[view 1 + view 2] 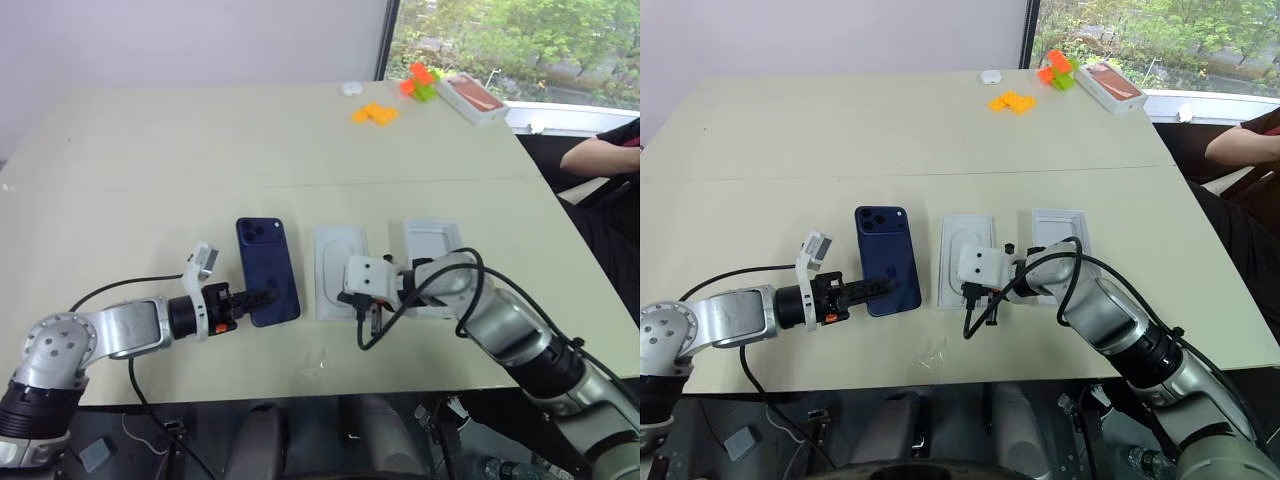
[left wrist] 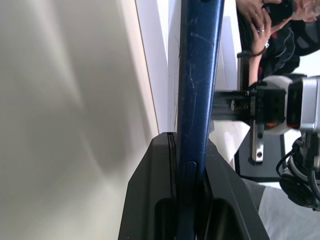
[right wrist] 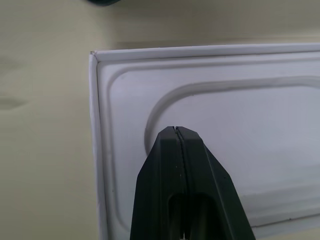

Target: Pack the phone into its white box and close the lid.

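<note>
The left gripper pinched the phone by its near edge, probably to lift it, while the right gripper, fingers shut empty, hovered over the recessed white tray.

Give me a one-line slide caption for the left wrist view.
Left gripper clamps the navy-blue phone edge-on above the table, with the right gripper beyond.
</note>
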Available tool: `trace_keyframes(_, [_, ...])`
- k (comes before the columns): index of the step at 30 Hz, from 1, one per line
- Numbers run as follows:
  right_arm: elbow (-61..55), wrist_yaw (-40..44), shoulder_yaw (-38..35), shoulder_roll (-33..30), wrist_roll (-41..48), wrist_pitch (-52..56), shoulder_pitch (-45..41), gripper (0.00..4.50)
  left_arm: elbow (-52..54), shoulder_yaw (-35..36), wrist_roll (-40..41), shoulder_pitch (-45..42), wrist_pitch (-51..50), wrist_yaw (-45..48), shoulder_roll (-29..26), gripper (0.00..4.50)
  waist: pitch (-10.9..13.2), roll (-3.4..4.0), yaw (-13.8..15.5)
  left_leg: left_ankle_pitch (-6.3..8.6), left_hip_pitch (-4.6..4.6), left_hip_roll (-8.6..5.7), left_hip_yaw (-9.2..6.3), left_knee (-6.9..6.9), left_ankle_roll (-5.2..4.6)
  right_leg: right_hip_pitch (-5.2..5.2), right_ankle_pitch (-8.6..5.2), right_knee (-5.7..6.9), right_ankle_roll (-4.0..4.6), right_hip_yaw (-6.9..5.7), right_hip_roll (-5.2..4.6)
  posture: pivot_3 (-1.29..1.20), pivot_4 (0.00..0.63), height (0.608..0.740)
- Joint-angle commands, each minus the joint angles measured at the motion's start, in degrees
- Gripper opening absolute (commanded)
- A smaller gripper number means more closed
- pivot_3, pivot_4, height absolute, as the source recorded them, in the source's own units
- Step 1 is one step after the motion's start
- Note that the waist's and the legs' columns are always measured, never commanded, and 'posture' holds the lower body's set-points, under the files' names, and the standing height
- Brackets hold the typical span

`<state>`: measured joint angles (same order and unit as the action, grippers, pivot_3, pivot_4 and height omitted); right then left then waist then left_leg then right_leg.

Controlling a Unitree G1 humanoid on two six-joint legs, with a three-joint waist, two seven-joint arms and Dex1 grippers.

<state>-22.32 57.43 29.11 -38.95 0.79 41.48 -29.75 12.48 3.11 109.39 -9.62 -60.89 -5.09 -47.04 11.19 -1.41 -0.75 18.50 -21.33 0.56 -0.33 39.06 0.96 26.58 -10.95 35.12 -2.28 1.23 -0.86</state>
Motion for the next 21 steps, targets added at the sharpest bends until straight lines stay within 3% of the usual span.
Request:
trace_keyframes(1, [-2.9,0.9,-0.5,-0.8,0.7,-1.2,0.3,0.0,2.6,0.0,3.2,-2.2,1.1,-0.5,0.7,0.03,0.0,0.0,0.0,0.0,0.0,0.0,0.0,0.02,0.0,0.0,0.0,0.01,0.0,0.0,0.0,0.0,0.15,0.74])
trace_keyframes(6, [-5.2,0.7,-4.6,-1.3,2.4,-1.1,0.0,0.0,3.0,-2.6,3.6,-6.6,1.2,-2.9,4.7,0.03,0.0,0.0,0.1,-0.03,0.02,-0.03,0.01,0.07,0.05,-0.05,0.02,0.04,0.0,-0.02,0.01,0.0,0.15,0.74])
trace_keyframes(12, [-9.9,2.6,-12.2,-6.2,7.3,0.1,2.0,0.0,-1.0,-4.8,3.6,-11.2,-0.3,-9.5,14.8,0.03,-0.1,-0.07,0.2,-0.04,0.02,-0.11,-0.03,0.09,0.07,-0.11,0.12,0.02,-0.16,-0.03,-0.07,0.0,0.15,0.74])
trace_keyframes(21, [-11.3,1.6,-17.7,-11.9,9.3,0.4,7.0,0.0,-6.9,-7.8,3.6,-16.0,-6.0,-17.5,19.0,0.03,0.0,-0.07,0.2,-0.09,0.08,-0.14,-0.01,0.1,0.13,-0.14,0.13,0.14,-0.13,-0.04,-0.02,0.0,0.15,0.74])
